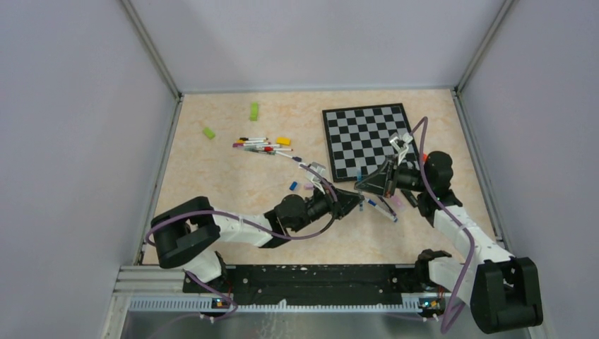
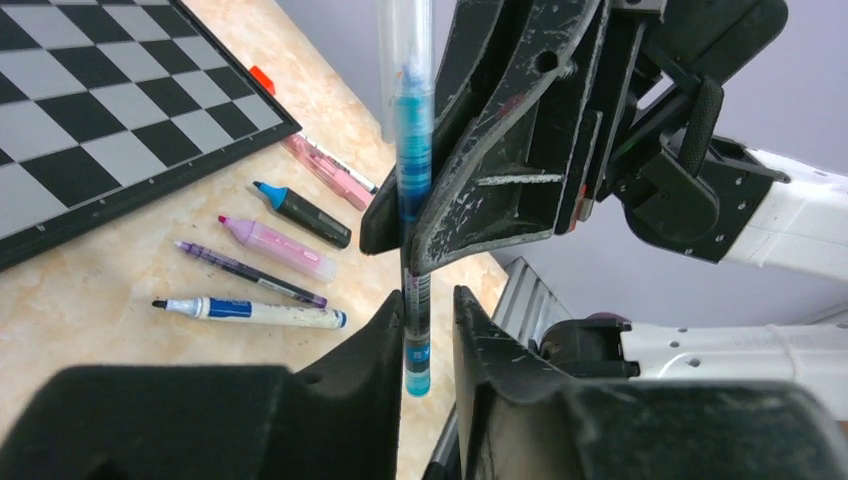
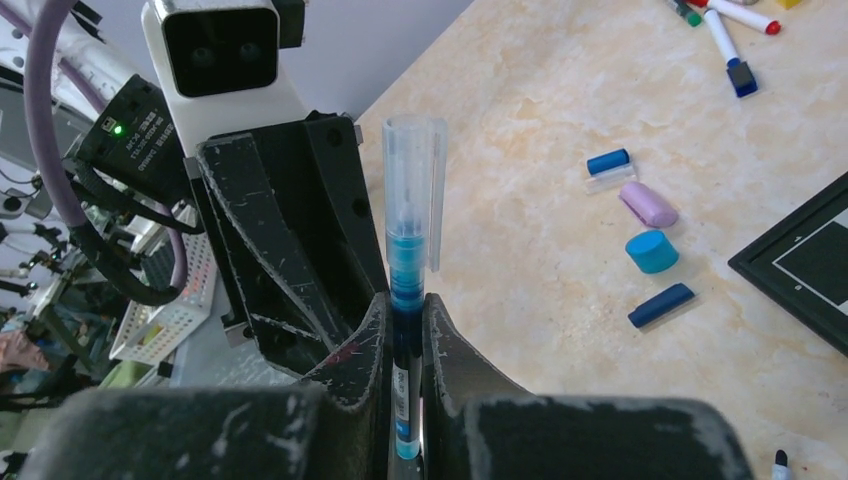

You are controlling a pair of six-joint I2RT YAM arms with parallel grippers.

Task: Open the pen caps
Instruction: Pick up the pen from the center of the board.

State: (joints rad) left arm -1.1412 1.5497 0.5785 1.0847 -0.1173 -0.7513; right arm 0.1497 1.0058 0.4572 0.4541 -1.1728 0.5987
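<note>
A blue-ink pen [image 3: 405, 300] with a clear cap [image 3: 412, 170] still on its tip stands upright between both grippers, above the table near the chessboard's near corner. My right gripper [image 3: 405, 305] is shut on the pen's barrel just below the cap. My left gripper [image 2: 428, 300] faces it with its jaws slightly apart around the pen's [image 2: 411, 150] lower end; the barrel rests against one finger and a gap shows at the other. From above, the left gripper [image 1: 360, 200] and right gripper [image 1: 362, 185] meet tip to tip. Loose pen caps [image 3: 652, 251] lie on the table.
A chessboard [image 1: 367, 138] lies at the back right. Several uncapped pens [image 2: 250, 311] lie beside its near edge. A pile of pens [image 1: 261, 145] sits mid-table, with a yellow block [image 1: 283, 140] and two green blocks [image 1: 253, 111] nearby.
</note>
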